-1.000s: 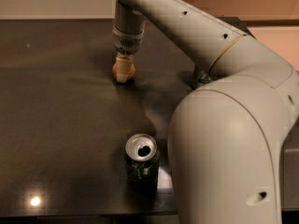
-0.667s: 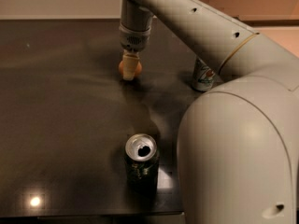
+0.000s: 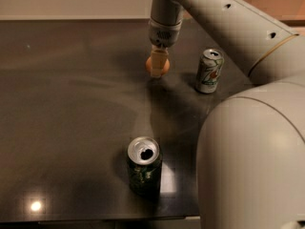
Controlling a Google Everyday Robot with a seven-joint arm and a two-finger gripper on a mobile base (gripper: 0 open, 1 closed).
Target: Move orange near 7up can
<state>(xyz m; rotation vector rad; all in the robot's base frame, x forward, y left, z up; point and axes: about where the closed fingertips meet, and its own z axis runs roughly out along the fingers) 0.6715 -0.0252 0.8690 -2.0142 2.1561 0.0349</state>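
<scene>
Orange (image 3: 166,67), a small round fruit, sits low over the far middle of a dark, glossy table (image 3: 71,109), caught in the gripper (image 3: 157,66), which comes straight down on it from above. The gripper is closed around the orange: one pale finger (image 3: 156,60) crosses the front of the fruit, and orange skin bulges out on either side of it. Whether the fruit touches the tabletop or hangs just clear of it cannot be told. The 7up can (image 3: 209,71) (pale silver-white, with green and red markings and a silver top) stands upright near the orange, on the side toward the picture's right edge, with a strip of bare table between them. A light grey arm (image 3: 224,18) slants from the gripper's wrist toward the right edge, where it meets a large rounded grey body (image 3: 252,166) filling the lower right corner. Well apart from the orange, near the table's front edge, a dark green can (image 3: 144,168) stands upright with its top opened.
</scene>
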